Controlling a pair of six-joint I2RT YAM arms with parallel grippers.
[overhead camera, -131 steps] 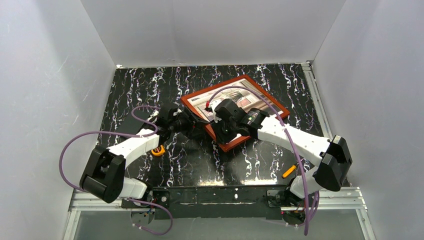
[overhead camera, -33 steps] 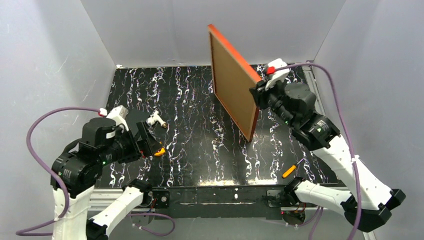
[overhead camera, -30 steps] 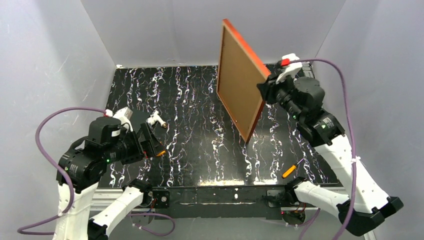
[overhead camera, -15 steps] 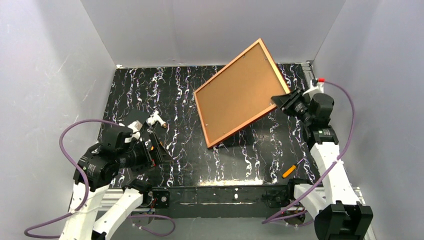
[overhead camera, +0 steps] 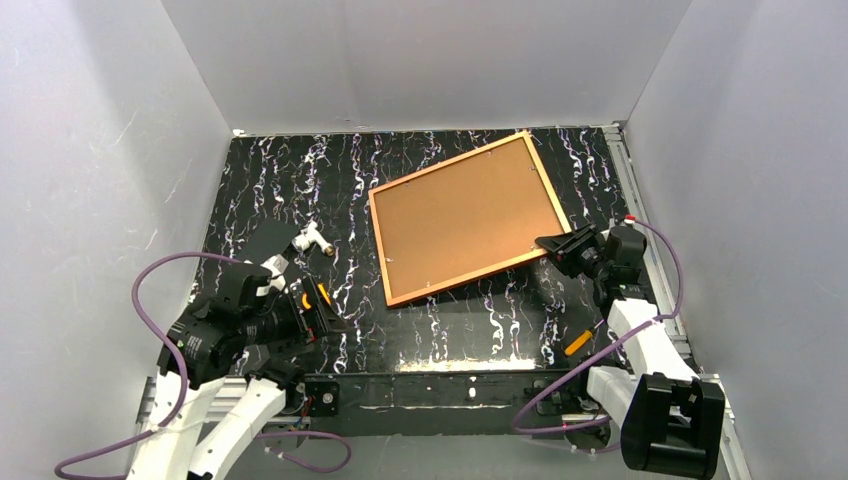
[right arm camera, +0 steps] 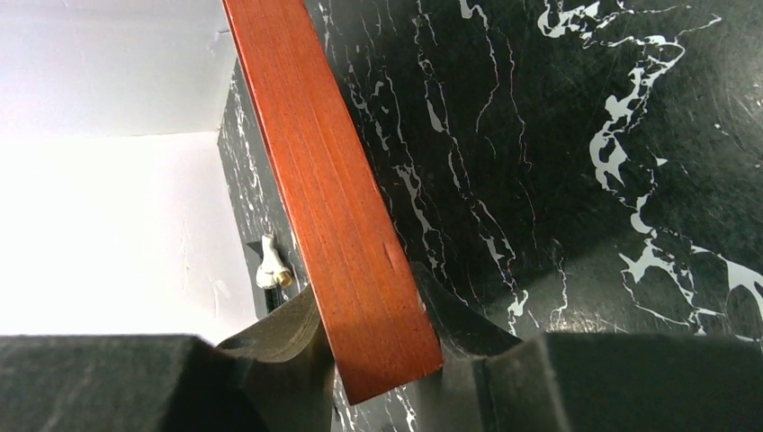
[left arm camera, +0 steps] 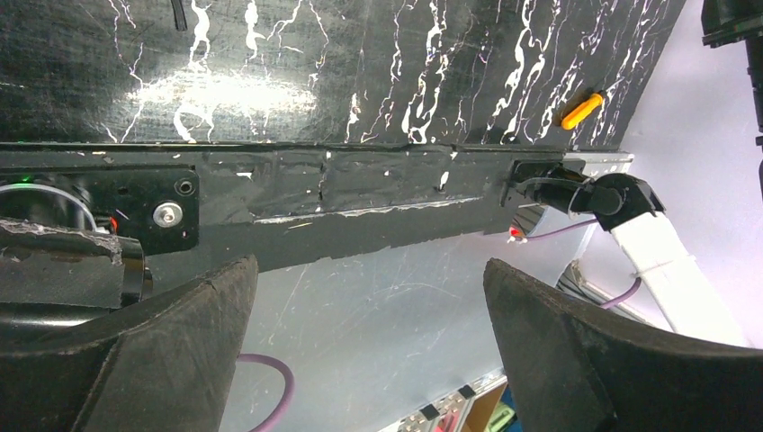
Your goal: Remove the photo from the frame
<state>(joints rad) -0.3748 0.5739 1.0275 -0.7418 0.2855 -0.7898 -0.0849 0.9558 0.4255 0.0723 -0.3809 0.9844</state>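
Observation:
The frame lies face down on the black table, nearly flat. The photo's plain brown board back faces up inside it; the printed side is hidden. My right gripper is shut on the frame's near right corner and holds that corner slightly off the table. In the right wrist view the red-brown frame edge runs between my fingers. My left gripper is open and empty at the front left, well away from the frame. In the left wrist view it points past the table's front edge.
A white fitting with a brass end lies left of the frame, beside a flat black piece. An orange-handled tool lies near the front right, also in the left wrist view. White walls enclose the table.
The right gripper lifted the frame, turned it over and lowered it board side up. The left arm pulled back to the front left, gripper open.

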